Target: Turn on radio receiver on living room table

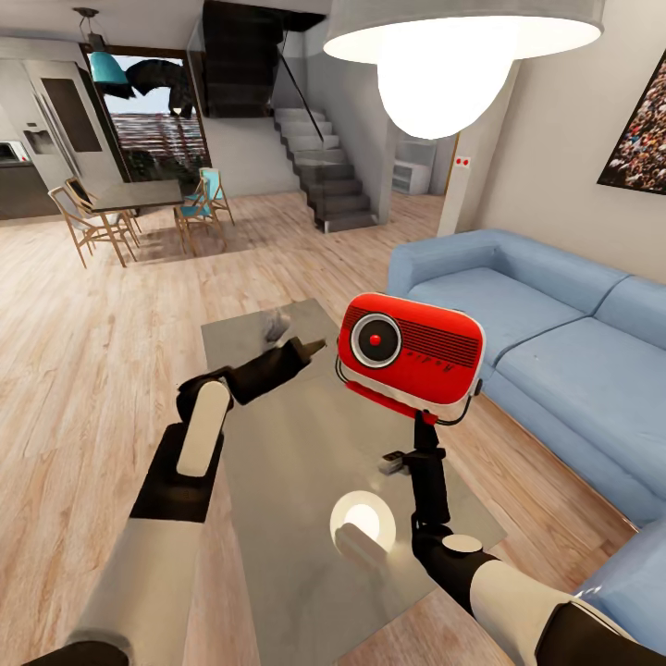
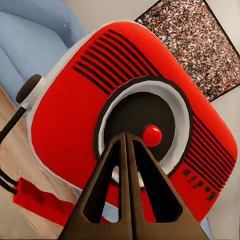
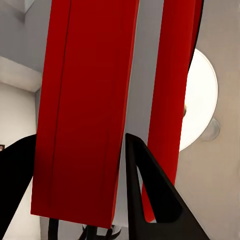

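Observation:
The radio receiver (image 1: 412, 356), a red rounded box with white sides, hangs in the air above the long grey-beige table (image 1: 277, 462). Its dial has a red centre (image 2: 151, 135) and faces my left gripper. My right gripper (image 1: 425, 421) holds the radio from below, and the red handle (image 3: 80, 125) sits between the two black fingers (image 3: 150, 195). My left gripper (image 1: 317, 348) is shut, its joined fingertips (image 2: 125, 142) pointing at the dial just beside the red centre. Whether the tips touch the dial I cannot tell.
A blue sectional sofa (image 1: 555, 324) runs along the table's right side. A white pendant lamp (image 1: 444, 55) hangs overhead, mirrored in the tabletop. A framed crowd photo (image 1: 643, 139) hangs on the right wall. Far back stand a dining table with wooden chairs (image 1: 139, 199) and stairs (image 1: 328, 176).

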Available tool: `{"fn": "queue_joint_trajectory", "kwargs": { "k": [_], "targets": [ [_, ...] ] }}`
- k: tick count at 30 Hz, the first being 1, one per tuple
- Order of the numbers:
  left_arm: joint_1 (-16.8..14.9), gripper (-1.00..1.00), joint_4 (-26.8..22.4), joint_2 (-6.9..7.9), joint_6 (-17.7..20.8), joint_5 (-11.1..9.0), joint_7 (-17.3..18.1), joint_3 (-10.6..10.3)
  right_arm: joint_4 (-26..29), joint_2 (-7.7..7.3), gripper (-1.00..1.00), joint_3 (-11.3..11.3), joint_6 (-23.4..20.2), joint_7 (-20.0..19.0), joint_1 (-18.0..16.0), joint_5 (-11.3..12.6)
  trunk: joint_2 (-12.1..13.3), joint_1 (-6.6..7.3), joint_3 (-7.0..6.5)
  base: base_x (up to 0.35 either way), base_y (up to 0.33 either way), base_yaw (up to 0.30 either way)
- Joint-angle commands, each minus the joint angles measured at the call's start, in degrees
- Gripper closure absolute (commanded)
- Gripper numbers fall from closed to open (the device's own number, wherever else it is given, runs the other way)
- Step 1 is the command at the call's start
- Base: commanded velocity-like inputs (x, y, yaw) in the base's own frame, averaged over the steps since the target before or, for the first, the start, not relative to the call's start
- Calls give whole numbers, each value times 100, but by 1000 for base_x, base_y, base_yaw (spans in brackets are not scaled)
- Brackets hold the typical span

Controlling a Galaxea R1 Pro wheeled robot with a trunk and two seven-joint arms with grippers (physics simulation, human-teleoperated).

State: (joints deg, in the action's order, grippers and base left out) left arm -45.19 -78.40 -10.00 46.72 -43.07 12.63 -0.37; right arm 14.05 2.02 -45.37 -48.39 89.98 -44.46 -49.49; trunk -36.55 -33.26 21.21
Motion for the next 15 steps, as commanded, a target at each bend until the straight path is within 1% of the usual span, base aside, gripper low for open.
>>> {"fn": "queue_joint_trajectory", "kwargs": {
  "k": [1,8,12,15],
  "targets": [
    [-4,100,96,0,-2,-7,1,4,4,1,100,-6,5,2,-1,-18,-1,0,-1,0,0,0],
    [-191,100,572,0,-11,-31,37,-1,3,16,100,-6,-27,2,-1,-17,-1,0,-1,0,0,0],
    [-261,100,667,0,-4,-51,79,-16,2,18,100,-5,-37,2,-1,-17,-1,0,-1,0,0,0],
    [-300,100,685,0,17,-58,188,-26,2,18,100,-6,-43,2,-1,-18,-1,0,-1,0,0,0]
  ]
}}
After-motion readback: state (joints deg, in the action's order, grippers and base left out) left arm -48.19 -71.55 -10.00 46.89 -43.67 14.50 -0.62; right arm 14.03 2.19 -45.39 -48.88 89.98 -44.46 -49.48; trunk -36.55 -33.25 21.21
